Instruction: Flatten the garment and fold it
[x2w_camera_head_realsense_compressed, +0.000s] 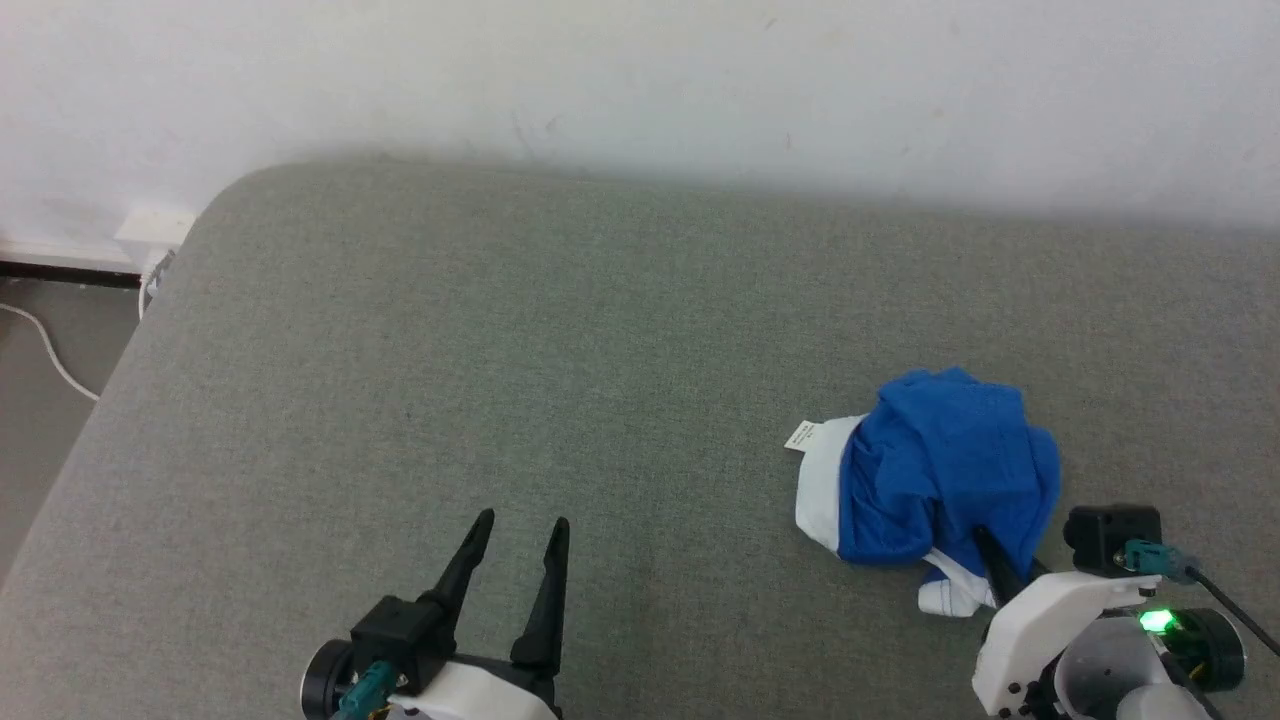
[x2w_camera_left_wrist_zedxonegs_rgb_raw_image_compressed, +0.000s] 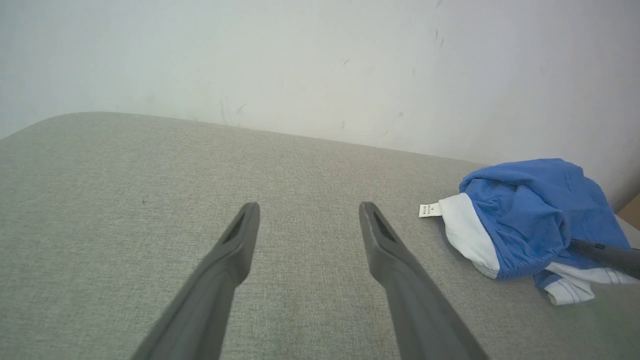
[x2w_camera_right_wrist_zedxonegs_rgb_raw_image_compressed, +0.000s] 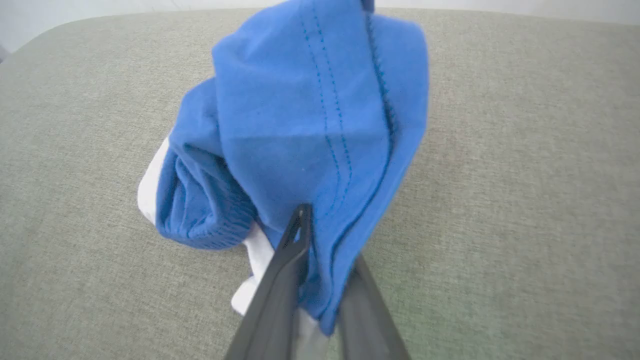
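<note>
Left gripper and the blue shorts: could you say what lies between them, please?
Bare grey cushion lies between the left gripper and shorts, as the head view shows.

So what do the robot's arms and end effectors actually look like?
The left end effector and right end effector each have two long, dark, tapering fingers with a slot near the tip. Behind them sit glossy white casings, black camera blocks with teal plugs; a black cable and green light show on the right wrist.

I can't read the tag (x2w_camera_left_wrist_zedxonegs_rgb_raw_image_compressed: 430, 210) print; one fingertip of the right gripper (x2w_camera_right_wrist_zedxonegs_rgb_raw_image_compressed: 325, 230) is buried under the garment (x2w_camera_right_wrist_zedxonegs_rgb_raw_image_compressed: 310, 115).
</note>
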